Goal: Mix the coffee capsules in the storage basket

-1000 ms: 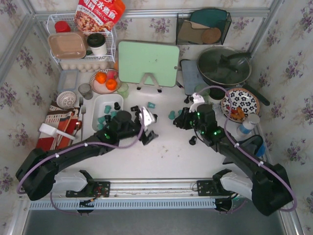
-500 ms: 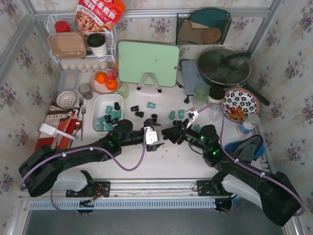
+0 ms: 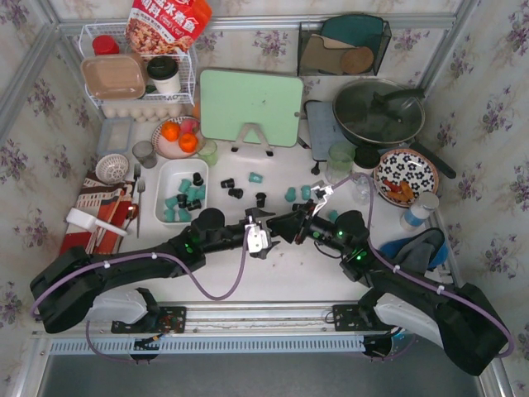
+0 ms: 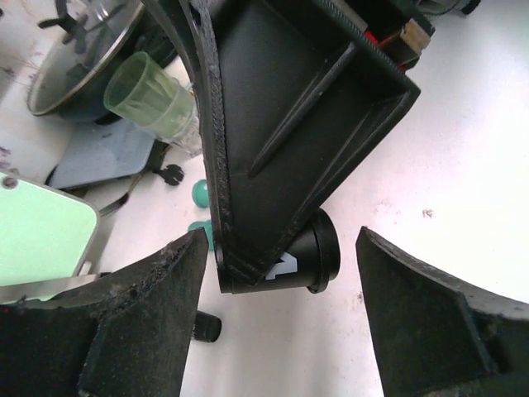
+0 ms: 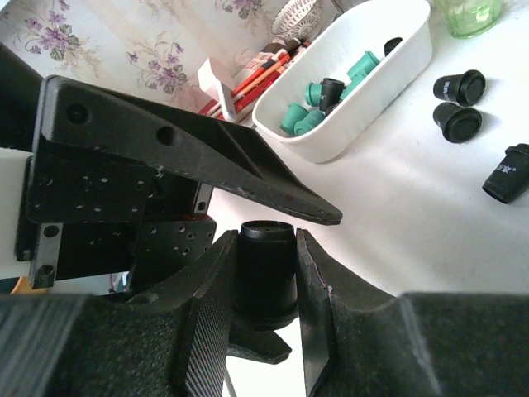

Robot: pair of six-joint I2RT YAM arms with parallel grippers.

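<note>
Within the open left gripper, right gripper pinches a black capsule.

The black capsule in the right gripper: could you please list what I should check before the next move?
1. Right gripper clamped on the black capsule: ok.
2. Left gripper open: ok, jaws stand wide apart.
3. Capsule between the left jaws: ok, touching neither in the left wrist view.
4. Left jaws would close on the capsule alone: cannot tell; a right finger lies between them too.
5. Room in the storage basket: ok, part of its floor is bare.
6. All capsules in the basket: not ok; loose capsules lie on the table.
</note>
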